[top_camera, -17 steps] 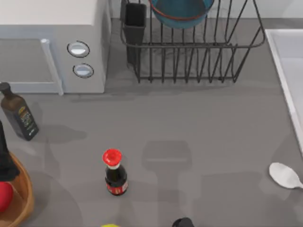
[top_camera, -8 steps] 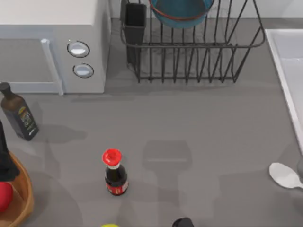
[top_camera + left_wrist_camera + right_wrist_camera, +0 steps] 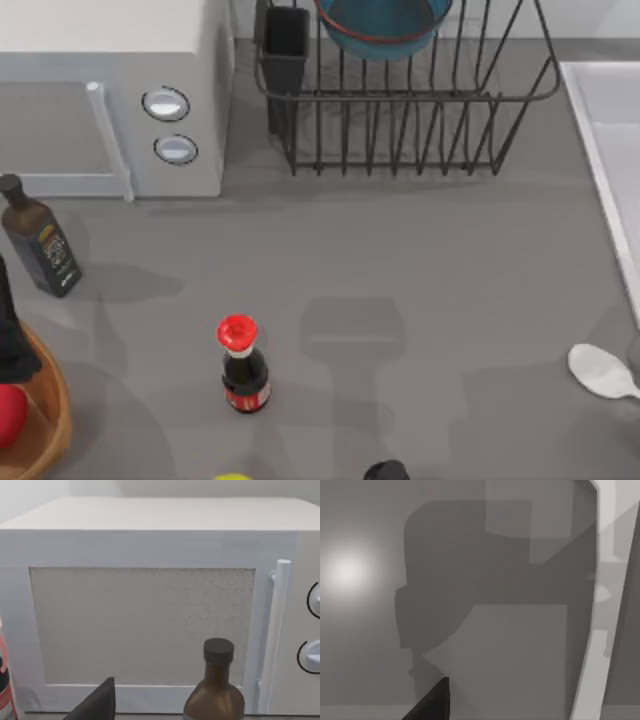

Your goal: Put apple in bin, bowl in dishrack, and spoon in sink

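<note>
Matte grey bench (image 3: 400,260): glossy white spoon (image 3: 600,371) lies beside the pale sink (image 3: 600,140); gripper states cannot be told.

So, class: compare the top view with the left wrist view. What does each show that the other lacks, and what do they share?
Top view alone: the round blue bowl in the black wire dishrack, the glossy white spoon, the red-capped dark sauce bottle. Left wrist view alone: the dark, red-labelled bottle at the left edge. Shared: the white microwave and the brown black-capped bottle.

Open tabletop (image 3: 420,260) mid-table; sauce bottle (image 3: 243,366) stands left of centre.
</note>
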You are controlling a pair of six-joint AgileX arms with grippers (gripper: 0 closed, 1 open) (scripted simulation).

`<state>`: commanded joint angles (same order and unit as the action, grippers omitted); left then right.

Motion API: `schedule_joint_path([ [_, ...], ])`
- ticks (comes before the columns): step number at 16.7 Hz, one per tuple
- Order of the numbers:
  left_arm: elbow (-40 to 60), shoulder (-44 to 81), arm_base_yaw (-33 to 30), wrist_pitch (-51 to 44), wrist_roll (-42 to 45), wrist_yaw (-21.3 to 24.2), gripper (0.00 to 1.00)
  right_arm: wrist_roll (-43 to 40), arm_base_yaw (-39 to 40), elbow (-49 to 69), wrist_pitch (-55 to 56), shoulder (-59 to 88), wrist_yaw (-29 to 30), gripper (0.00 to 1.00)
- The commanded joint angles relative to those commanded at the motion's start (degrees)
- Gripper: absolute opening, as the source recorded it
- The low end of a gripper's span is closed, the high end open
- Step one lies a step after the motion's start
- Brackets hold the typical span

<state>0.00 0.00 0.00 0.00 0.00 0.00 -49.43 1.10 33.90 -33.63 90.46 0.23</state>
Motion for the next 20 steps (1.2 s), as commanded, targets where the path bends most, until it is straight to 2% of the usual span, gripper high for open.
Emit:
schedule_joint_path([
  [6, 0.0, 0.0, 0.0, 0.0, 0.0, 0.0, 1.0, 0.0, 0.0, 0.0, 0.0, 0.0, 0.0, 0.02],
  [14, 0.0, 0.0, 0.0, 0.0, 0.0, 0.0, 1.0, 0.0, 0.0, 0.0, 0.0, 0.0, 0.0, 0.0],
  [15, 0.0, 0.0, 0.0, 0.0, 0.0, 0.0, 1.0, 0.97, -0.04, 2.47, -5.77, -4.01, -0.8, 0.0],
  [20, 0.0, 0.0, 0.0, 0.0, 0.0, 0.0, 1.0, 0.7, -0.31, 7.44, -12.62, -6.3, -0.8, 0.0],
])
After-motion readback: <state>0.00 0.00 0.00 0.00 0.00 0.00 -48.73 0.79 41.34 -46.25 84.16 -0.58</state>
